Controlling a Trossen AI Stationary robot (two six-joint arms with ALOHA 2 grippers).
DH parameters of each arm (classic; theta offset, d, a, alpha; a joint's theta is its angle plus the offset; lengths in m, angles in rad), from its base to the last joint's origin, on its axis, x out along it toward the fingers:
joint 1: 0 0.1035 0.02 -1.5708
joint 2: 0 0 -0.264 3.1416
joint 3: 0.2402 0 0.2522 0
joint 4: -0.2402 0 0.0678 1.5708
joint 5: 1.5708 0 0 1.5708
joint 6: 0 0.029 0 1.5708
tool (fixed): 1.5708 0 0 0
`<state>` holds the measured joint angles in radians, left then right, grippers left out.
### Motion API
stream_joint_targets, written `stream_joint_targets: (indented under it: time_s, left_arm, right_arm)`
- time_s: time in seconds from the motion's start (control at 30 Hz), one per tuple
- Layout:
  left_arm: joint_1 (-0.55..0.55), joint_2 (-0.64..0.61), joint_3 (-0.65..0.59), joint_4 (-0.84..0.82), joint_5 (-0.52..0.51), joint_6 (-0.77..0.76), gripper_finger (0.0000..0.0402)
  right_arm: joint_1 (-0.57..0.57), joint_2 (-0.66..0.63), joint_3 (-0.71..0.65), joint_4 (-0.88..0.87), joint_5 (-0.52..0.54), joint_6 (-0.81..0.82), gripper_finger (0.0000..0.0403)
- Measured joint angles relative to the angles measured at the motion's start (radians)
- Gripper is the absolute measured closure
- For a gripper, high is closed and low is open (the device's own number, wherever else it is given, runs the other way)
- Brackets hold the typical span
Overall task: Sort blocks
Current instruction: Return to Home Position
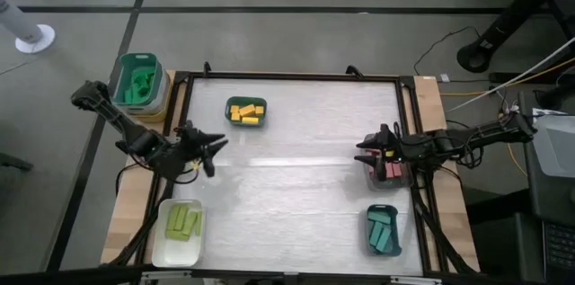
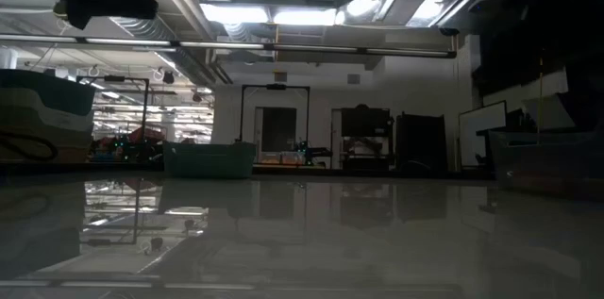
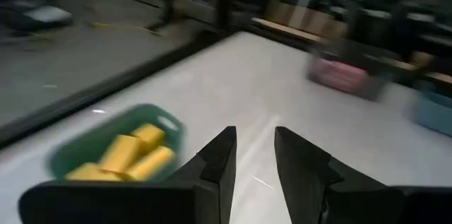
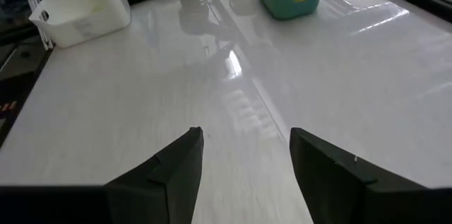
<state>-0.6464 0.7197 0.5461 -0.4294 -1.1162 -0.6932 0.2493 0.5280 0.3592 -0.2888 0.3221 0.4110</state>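
I have my left gripper (image 1: 216,147) at 9 o'clock and my right gripper (image 1: 363,147) at 3 o'clock, both with fingers spread and empty.

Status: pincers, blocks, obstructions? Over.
Left pincer open, empty, over table, left side. Right pincer open, empty, over grey tray of pink rectangular blocks. Yellow blocks, lime green blocks, teal blocks each in own tray. No loose blocks seen on table.

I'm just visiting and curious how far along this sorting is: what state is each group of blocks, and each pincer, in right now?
Yellow blocks: in a teal tray.
Lime green blocks: in the white bin.
Teal blocks: in another teal tray.
Pink blocks: in a grey tray, partly hidden by the right arm.
Left pincer: open, empty.
Right pincer: open, empty.
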Motion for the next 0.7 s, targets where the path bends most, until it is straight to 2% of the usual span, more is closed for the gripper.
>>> stream_joint_targets:
  time_s: [0.07,0.27,0.47,0.53,0.7]
  left_arm:
    - [0.046,0.021,0.000,0.000,-0.030,0.000,0.0315]
    - [0.177,0.059,0.000,-0.010,-0.031,0.065,0.0315]
    - [0.240,-0.002,0.000,-0.105,-0.047,0.088,0.0315]
    - [0.239,-0.053,0.000,-0.194,-0.062,0.048,0.0315]
    - [0.198,-0.218,-0.008,-0.430,-0.119,-0.189,0.0315]
  right_arm:
    - [0.000,-0.037,-0.027,0.001,0.000,0.000,0.0194]
    - [0.000,-0.201,-0.061,-0.034,0.000,-0.032,0.0194]
    - [-0.001,-0.362,-0.061,-0.108,0.000,-0.057,0.0194]
    - [-0.001,-0.406,-0.061,-0.144,0.000,-0.055,0.0194]
    - [-0.001,-0.478,-0.061,-0.202,0.000,-0.052,0.0194]
